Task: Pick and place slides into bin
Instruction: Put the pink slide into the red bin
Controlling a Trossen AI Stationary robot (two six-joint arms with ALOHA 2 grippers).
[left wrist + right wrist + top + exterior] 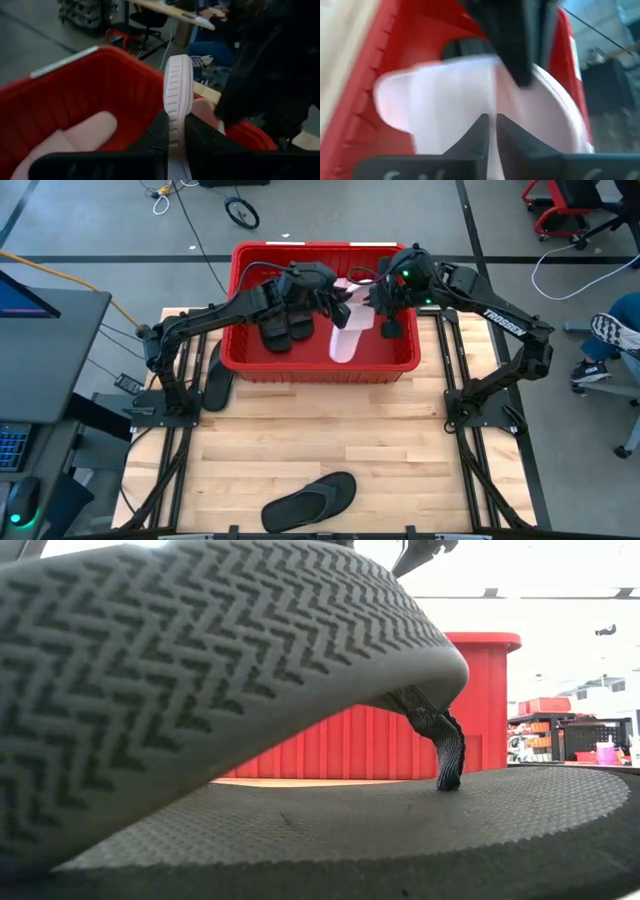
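Both arms reach over the red bin (240, 360) at the table's far edge.

Left gripper (335, 302) hangs over bin centre, fingers (155, 132) pinched on the edge of a pale pink slide (177, 95), which stands on edge in the left wrist view.

Right gripper (385, 298) is just beside it over the bin's right half, fingers (475, 132) pressed nearly together on a pink slide (440, 105). The blur is heavy, so it's probably the same slide, though I can't confirm that.

A second pink slide (343, 340) and a black slide pair (285, 325) lie in the bin.

One dark slide (217, 377) sits outside the bin's left wall. Black flip-flop (310, 500) lies at the near edge, well apart, with open tabletop (330, 430) between.
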